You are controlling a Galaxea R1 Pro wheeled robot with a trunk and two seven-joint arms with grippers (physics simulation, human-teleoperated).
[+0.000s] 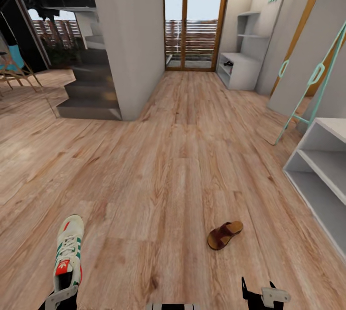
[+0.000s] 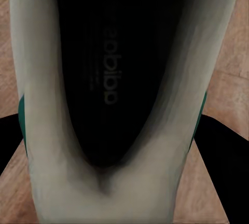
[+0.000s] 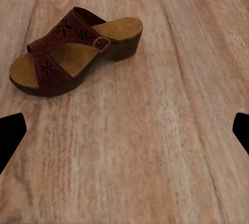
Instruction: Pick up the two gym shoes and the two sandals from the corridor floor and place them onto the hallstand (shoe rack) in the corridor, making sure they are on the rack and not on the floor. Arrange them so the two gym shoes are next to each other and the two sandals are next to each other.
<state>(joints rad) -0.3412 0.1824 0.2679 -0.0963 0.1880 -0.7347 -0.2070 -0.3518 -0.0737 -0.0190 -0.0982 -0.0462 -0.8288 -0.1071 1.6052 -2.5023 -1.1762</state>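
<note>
A white gym shoe (image 1: 68,251) with green stripes and a red-orange tongue patch is at the lower left of the head view, toe pointing away, with my left gripper (image 1: 60,296) shut on its heel end. In the left wrist view the shoe's dark inside (image 2: 111,78) sits between the black fingers (image 2: 223,151). One brown sandal (image 1: 225,234) lies on the wood floor ahead of my right gripper (image 1: 262,295). In the right wrist view the sandal (image 3: 72,52) lies beyond the open gripper (image 3: 124,130), apart from it. The pale-grey hallstand (image 1: 239,67) stands far down the corridor on the right.
A plain low white two-shelf bench (image 1: 322,175) lines the near right wall, with a teal coat stand (image 1: 312,79) behind it. Dark stairs (image 1: 91,89) and a grey wall (image 1: 129,36) are on the left. A glass door (image 1: 194,17) closes the corridor's end.
</note>
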